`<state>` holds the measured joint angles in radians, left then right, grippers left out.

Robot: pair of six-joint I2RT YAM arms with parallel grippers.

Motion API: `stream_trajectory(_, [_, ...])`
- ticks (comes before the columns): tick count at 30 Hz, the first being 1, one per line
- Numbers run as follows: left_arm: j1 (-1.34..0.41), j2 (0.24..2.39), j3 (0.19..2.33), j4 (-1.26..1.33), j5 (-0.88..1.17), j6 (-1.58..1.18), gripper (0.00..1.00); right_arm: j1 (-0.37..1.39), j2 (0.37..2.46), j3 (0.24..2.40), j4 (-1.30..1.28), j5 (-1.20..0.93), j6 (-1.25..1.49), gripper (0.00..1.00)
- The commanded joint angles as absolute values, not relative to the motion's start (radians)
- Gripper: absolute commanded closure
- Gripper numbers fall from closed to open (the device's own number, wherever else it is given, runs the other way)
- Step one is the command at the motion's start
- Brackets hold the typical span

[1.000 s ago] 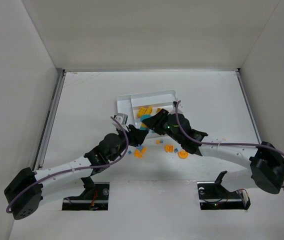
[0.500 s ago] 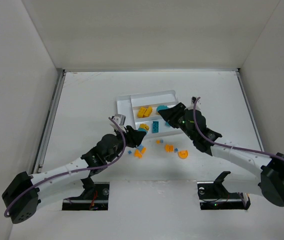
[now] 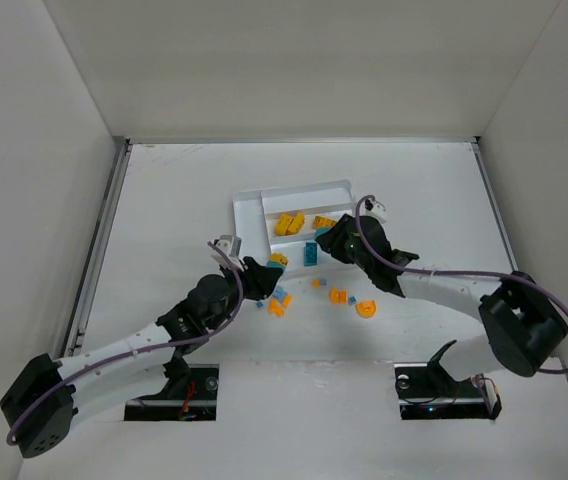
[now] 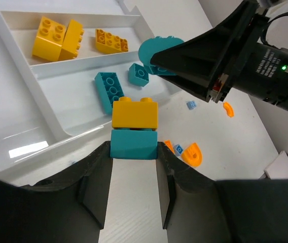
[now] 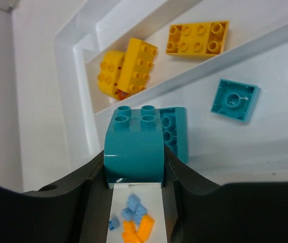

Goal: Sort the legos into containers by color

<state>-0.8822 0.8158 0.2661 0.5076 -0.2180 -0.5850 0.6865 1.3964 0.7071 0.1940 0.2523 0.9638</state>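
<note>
My left fingers (image 4: 96, 185) pinch a two-brick stack (image 4: 134, 129), yellow on teal, by the white tray's (image 3: 248, 213) near edge, and my right fingers (image 5: 91, 190) clamp a rounded teal piece (image 5: 134, 147) over it. Its middle section holds yellow bricks (image 5: 197, 38). The next holds a long teal brick (image 5: 174, 132) and a teal square (image 5: 234, 99), while orange and light-blue bits (image 3: 337, 296) lie loose on the tabletop (image 3: 414, 190).

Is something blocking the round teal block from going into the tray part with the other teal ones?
Nothing visible does. The right gripper holds the round teal block right over the tray's teal section, beside the long teal brick.
</note>
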Motion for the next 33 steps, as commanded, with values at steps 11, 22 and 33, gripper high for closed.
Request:
stream_trajectory(11, [-0.815,0.612,0.219,0.407,-0.226,-0.673,0.79,0.766,1.641,0.92,0.201,0.161,0.934,0.63])
stream_trajectory(22, [-0.779,0.606,0.219,0.399,-0.144,-0.704,0.78,0.766,1.557,0.876,0.178,0.198,0.931,0.35])
stream_trajectory(33, [-0.772,0.64,0.233,0.482,-0.04,-0.651,0.79,0.866,1.172,0.727,0.216,0.144,0.876,0.25])
